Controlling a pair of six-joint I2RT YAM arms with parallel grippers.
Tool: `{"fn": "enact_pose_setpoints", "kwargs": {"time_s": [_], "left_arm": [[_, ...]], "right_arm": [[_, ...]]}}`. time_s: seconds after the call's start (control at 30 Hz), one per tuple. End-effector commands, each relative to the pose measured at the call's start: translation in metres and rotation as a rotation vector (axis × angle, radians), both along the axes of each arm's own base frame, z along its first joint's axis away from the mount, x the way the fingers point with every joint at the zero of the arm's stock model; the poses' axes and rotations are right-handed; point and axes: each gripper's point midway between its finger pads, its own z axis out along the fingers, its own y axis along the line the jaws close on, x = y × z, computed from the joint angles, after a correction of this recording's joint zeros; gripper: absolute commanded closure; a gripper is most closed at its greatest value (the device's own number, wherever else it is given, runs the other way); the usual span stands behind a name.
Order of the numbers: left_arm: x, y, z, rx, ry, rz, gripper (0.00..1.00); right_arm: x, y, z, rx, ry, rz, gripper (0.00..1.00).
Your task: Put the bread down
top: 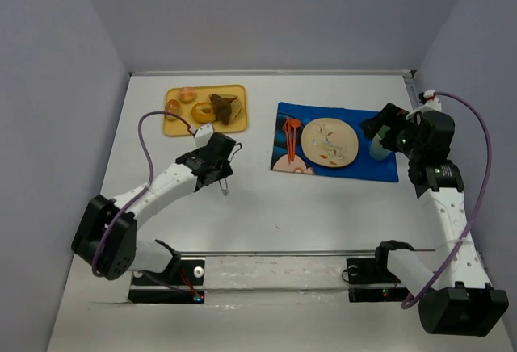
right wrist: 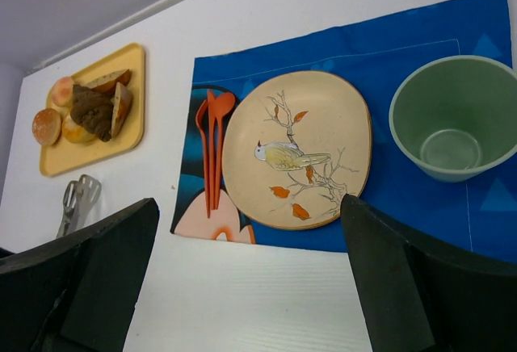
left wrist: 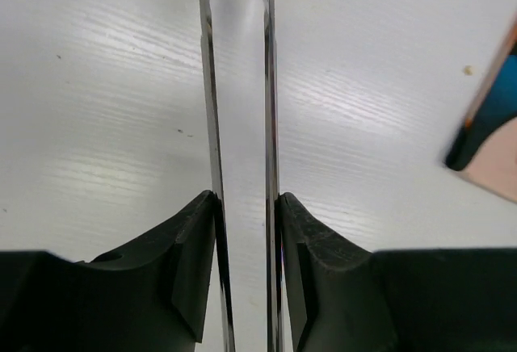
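white table (top: 323, 215), grey walls (top: 266, 13); plate (top: 329, 142) on blue mat (right wrist: 404, 53), seemingly flat.

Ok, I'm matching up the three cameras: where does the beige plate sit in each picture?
Top external: plate right of centre, on the blue mat.
Left wrist: not in it; only a corner of the mat at the right edge.
Right wrist: plate in the middle, between orange cutlery and green bowl.
Shared landmark: the blue mat, seen in all three.
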Motion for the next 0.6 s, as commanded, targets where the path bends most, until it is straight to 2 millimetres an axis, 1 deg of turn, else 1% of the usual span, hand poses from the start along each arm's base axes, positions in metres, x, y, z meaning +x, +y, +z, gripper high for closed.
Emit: {"fn": "enact_pose_setpoints", "kwargs": {"time_s": [0.0, 0.13, 0.17, 0.23, 0.27, 0.3, 0.33, 0.37, 0.4, 0.43, 0.47, 0.5, 0.53, 0.57], "left_arm": [[0.009, -0.001, 0.08, -0.063, -0.211, -0.047, 0.55], [0.014, 0.004, 0.132, -0.095, -0.357, -0.047, 0.51], [0.018, 0.006, 0.144, -0.09, -0.393, -0.039, 0.51], [0.022, 0.009, 0.154, -0.082, -0.425, -0.026, 0.5], [0.026, 0.009, 0.164, -0.073, -0.441, -0.029, 0.5], [0.028, 0.009, 0.167, -0.064, -0.443, -0.033, 0.5], [0.033, 0.009, 0.164, -0.045, -0.431, -0.034, 0.5], [0.037, 0.007, 0.171, -0.042, -0.44, -0.036, 0.5], [0.04, 0.006, 0.171, -0.028, -0.438, -0.052, 0.5], [0.046, 0.004, 0.166, -0.013, -0.422, -0.062, 0.49], [0.049, 0.002, 0.167, -0.009, -0.421, -0.074, 0.49], [0.057, -0.003, 0.168, 0.002, -0.418, -0.1, 0.47], [0.066, -0.002, 0.175, -0.002, -0.436, -0.094, 0.45], [0.073, -0.004, 0.169, 0.002, -0.417, -0.104, 0.44]], "right_arm": [[-0.002, -0.003, 0.012, -0.025, -0.059, -0.005, 0.0], [-0.002, -0.003, 0.013, -0.024, -0.062, -0.002, 0.0], [-0.002, -0.003, 0.013, -0.026, -0.062, -0.003, 0.0], [-0.003, -0.003, 0.014, -0.025, -0.065, 0.0, 0.0], [-0.003, -0.003, 0.014, -0.025, -0.065, 0.0, 0.0], [-0.003, -0.003, 0.014, -0.024, -0.065, -0.001, 0.0], [-0.003, -0.002, 0.014, -0.023, -0.065, 0.001, 0.0], [-0.003, -0.002, 0.013, -0.023, -0.065, 0.002, 0.0], [-0.003, -0.002, 0.013, -0.023, -0.062, 0.001, 0.0], [-0.002, -0.002, 0.012, -0.022, -0.059, 0.002, 0.0], [-0.002, -0.002, 0.012, -0.022, -0.061, 0.004, 0.0], [-0.001, -0.002, 0.011, -0.02, -0.056, 0.003, 0.0], [-0.001, -0.001, 0.011, -0.021, -0.056, 0.007, 0.0], [0.0, -0.001, 0.01, -0.019, -0.053, 0.006, 0.0]]}}
